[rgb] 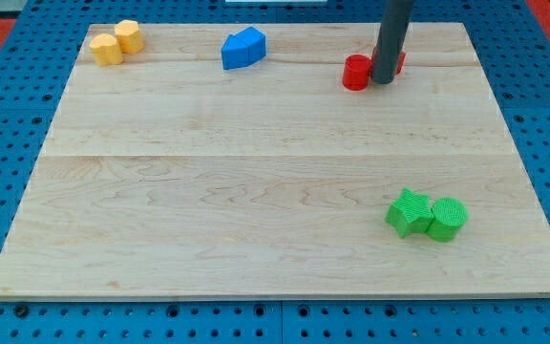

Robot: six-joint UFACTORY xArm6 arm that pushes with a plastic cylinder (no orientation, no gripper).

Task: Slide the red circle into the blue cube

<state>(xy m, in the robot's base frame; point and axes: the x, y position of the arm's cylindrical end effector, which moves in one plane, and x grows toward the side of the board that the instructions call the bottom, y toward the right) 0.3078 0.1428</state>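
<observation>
we have no claw on this rig, only a straight dark rod, so there is nothing to spread or pinch. our tip (382,81) sits touching the right side of the red circle (356,73), near the view's top right of the wooden board (256,220). a second red block (400,61) peeks out just behind the rod (its shape is mostly hidden). the blue cube (252,42) lies well apart to the view's left and slightly higher, touching another blue block (234,53).

to do this step well, we judge the tip should stay squarely behind the circle, on the side opposite the cube, pushing leftward and a touch upward. a round block can roll off the tip, so small corrections matter. the yellow pair (116,43) and green pair (427,216) are clear of the path.
</observation>
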